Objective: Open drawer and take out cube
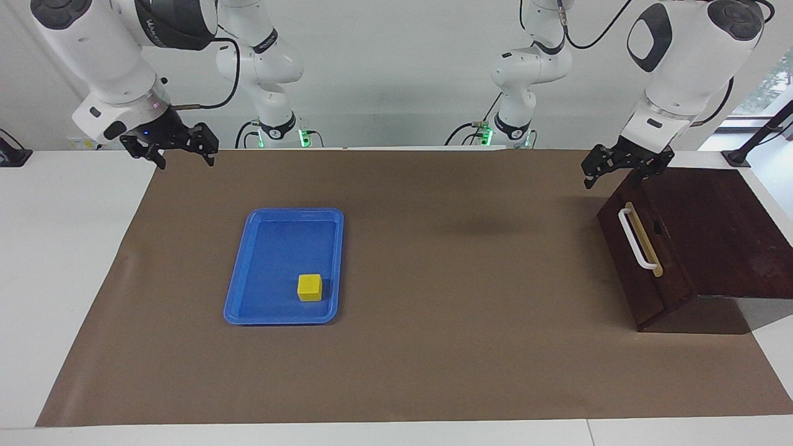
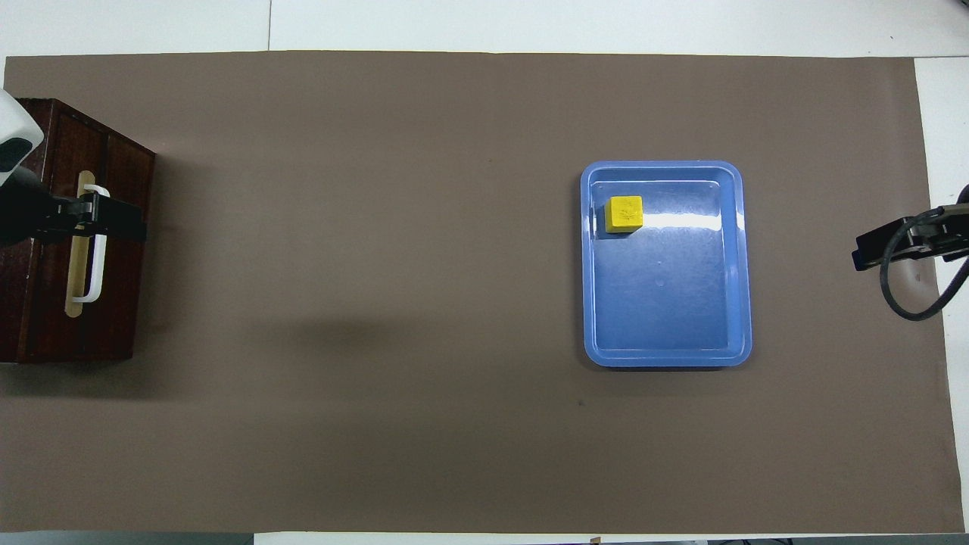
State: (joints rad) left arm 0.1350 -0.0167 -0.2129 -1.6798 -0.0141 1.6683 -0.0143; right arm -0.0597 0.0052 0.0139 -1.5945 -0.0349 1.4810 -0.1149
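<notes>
The dark brown drawer [image 1: 647,272] [image 2: 113,303] sits shut at the left arm's end of the table, its white handle [image 1: 636,238] [image 2: 96,257] facing the middle. My left gripper [image 1: 614,179] [image 2: 121,225] hangs open and empty in the air over the drawer's front and handle, touching neither. The yellow cube [image 1: 309,287] [image 2: 624,213] lies in the blue tray, in a corner farther from the robots. My right gripper [image 1: 186,162] [image 2: 870,253] is open and empty, raised over the mat's edge at the right arm's end, well apart from the tray.
The blue tray [image 1: 282,320] [image 2: 666,360] rests flat on the brown mat [image 1: 464,322], toward the right arm's end. The drawer's dark wooden box [image 1: 718,229] stands at the table's edge. White tabletop borders the mat.
</notes>
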